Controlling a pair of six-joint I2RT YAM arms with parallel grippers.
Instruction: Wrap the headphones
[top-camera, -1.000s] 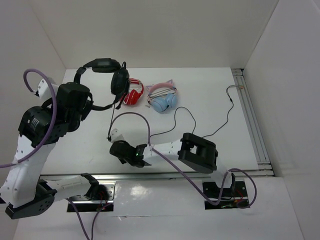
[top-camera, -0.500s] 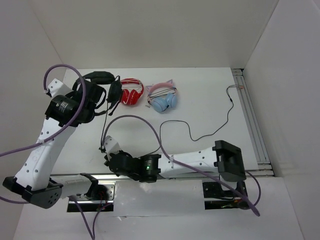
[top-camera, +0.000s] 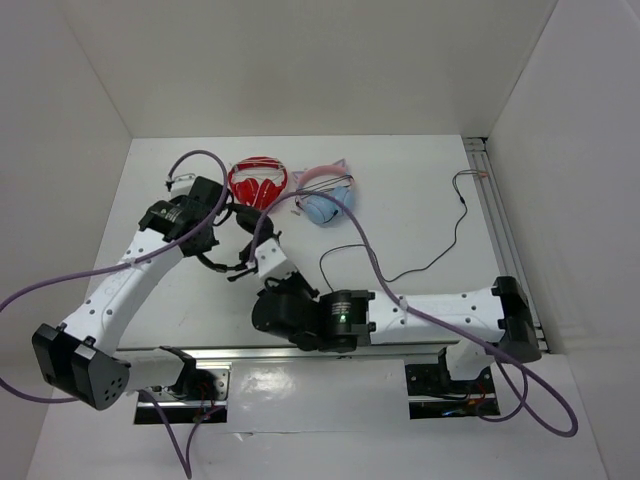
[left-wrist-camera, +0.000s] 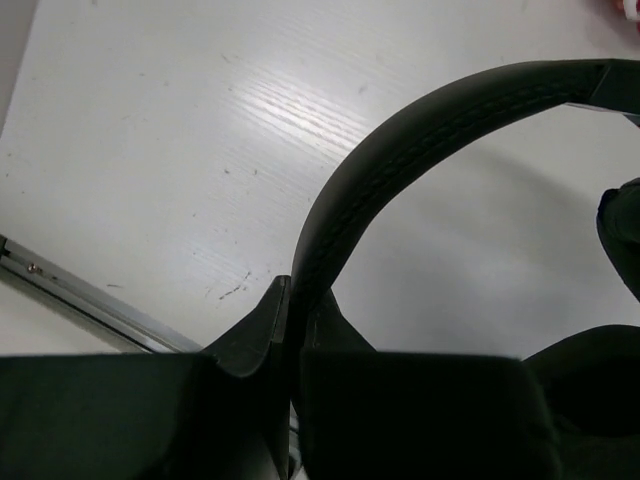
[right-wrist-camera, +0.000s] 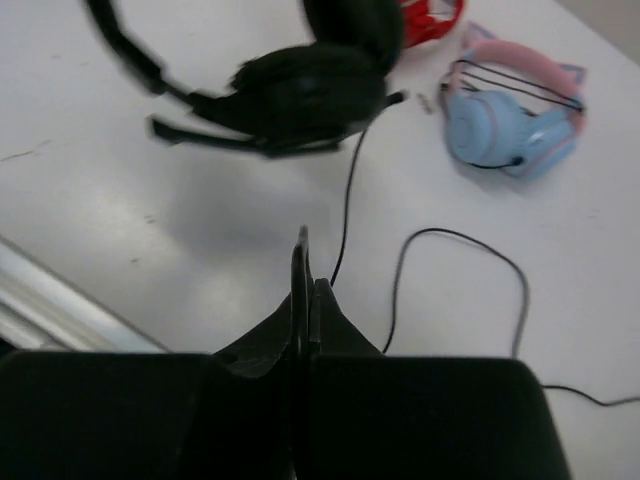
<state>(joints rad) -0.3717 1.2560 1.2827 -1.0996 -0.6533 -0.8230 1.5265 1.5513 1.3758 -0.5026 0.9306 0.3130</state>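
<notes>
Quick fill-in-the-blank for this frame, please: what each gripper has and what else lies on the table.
1. The left gripper is shut on the black headphones' padded ____.
2. From the black headphones a thin black ____ runs down to the right gripper's shut fingertips.
3. The cat-ear headphones beside the red headphones are light blue and ____.
Missing words: headband; cable; pink.

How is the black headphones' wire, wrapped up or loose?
Loose. The cable snakes across the table, away from the black headphones, not wound round them.
</notes>
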